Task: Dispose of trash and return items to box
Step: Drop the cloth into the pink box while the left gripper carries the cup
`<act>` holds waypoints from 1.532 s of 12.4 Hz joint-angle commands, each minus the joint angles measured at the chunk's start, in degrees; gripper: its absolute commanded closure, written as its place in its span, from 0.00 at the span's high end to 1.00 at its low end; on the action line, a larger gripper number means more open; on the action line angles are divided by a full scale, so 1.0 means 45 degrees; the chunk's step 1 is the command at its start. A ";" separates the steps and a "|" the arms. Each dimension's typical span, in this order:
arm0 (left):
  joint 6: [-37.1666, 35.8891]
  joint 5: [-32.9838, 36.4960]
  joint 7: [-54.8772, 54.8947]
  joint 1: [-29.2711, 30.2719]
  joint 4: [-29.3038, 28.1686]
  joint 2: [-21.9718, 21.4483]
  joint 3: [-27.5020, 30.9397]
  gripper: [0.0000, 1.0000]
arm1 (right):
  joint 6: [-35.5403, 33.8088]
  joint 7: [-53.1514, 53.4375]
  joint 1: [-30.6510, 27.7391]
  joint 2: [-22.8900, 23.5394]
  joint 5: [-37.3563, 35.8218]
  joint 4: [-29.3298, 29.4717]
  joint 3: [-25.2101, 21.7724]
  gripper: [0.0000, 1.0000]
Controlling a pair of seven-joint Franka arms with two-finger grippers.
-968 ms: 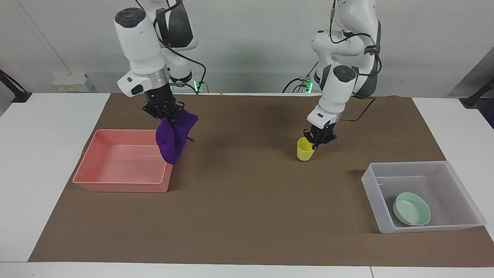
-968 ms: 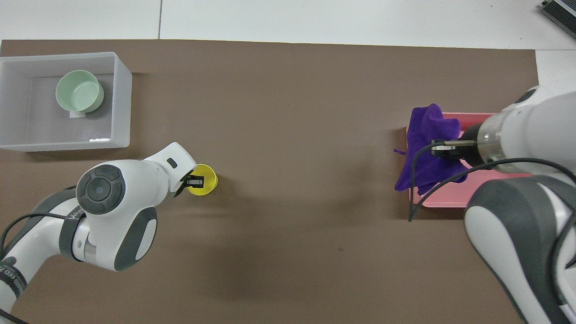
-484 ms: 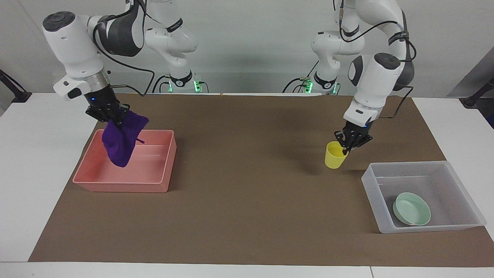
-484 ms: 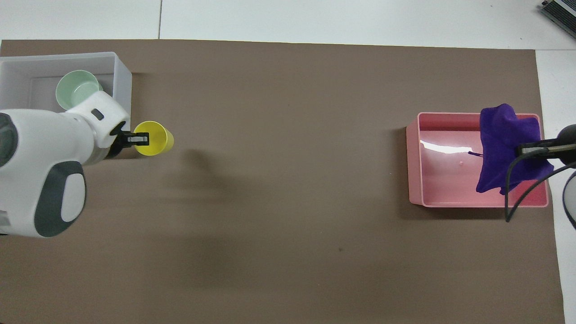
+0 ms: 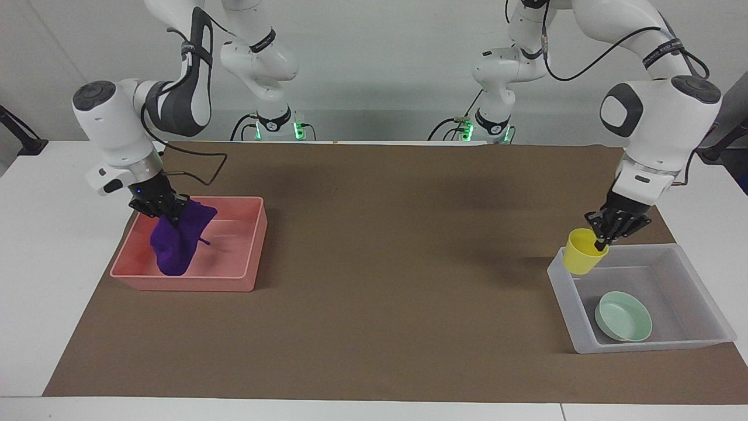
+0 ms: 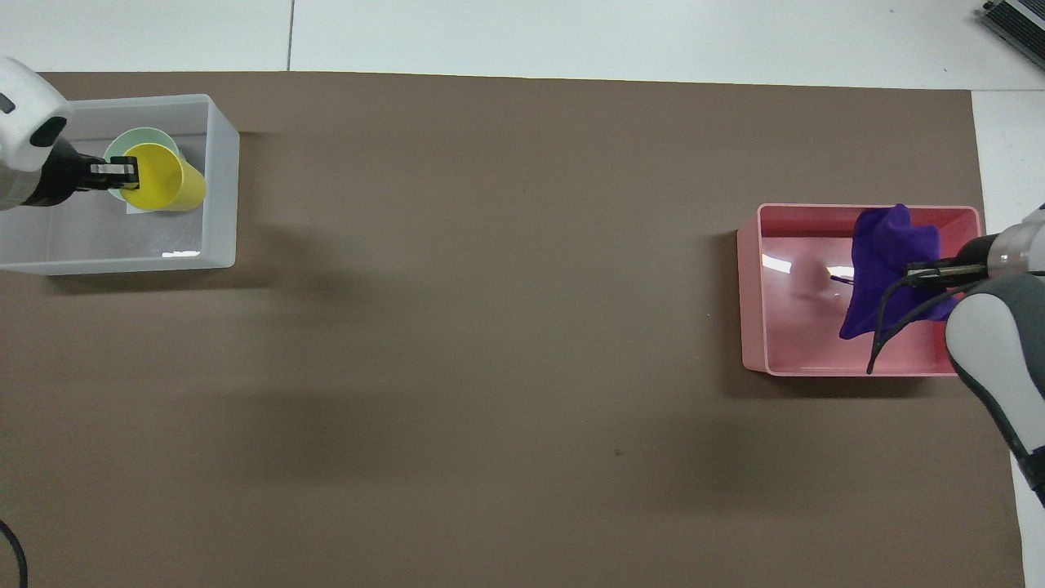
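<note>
My left gripper (image 5: 601,245) (image 6: 122,170) is shut on the rim of the yellow cup (image 5: 580,260) (image 6: 163,180) and holds it tilted in the air over the clear-grey box (image 5: 643,346) (image 6: 222,204). The mint-green bowl (image 5: 623,316) (image 6: 135,135) lies in the box, partly covered by the cup in the overhead view. My right gripper (image 5: 174,217) (image 6: 922,273) is shut on the purple cloth (image 5: 175,248) (image 6: 882,261), which hangs down into the pink tray (image 5: 234,279) (image 6: 784,327). I cannot tell whether the cloth's lower end touches the tray floor.
The box stands at the left arm's end of the brown mat (image 5: 380,263), the pink tray at the right arm's end. White table shows around the mat.
My left gripper has carried the yellow cup from the mat's middle to over the box. My right gripper has carried the cloth over the pink tray and lowered it into it.
</note>
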 commanded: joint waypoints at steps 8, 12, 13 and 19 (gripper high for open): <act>-0.0640 0.0037 0.2236 0.1992 0.4563 0.4751 -0.0286 0.00 | 0.1615 0.1139 0.0270 0.0922 0.0034 -0.1182 0.0163 0.77; 0.0102 -0.0100 0.2276 0.2012 0.4409 0.5360 -0.0267 0.00 | 0.1323 0.1630 0.0663 0.0650 0.0015 -0.0696 0.0182 1.00; 0.0356 -0.0216 0.2276 0.2012 0.4176 0.5340 -0.0267 0.00 | 0.1225 0.1999 0.0663 0.0456 -0.0005 -0.0655 0.0279 1.00; -0.0322 -0.0413 0.2257 0.1953 0.4016 0.5184 -0.0286 0.56 | -0.0688 0.5746 0.2516 -0.0559 -0.0083 0.0126 0.0280 1.00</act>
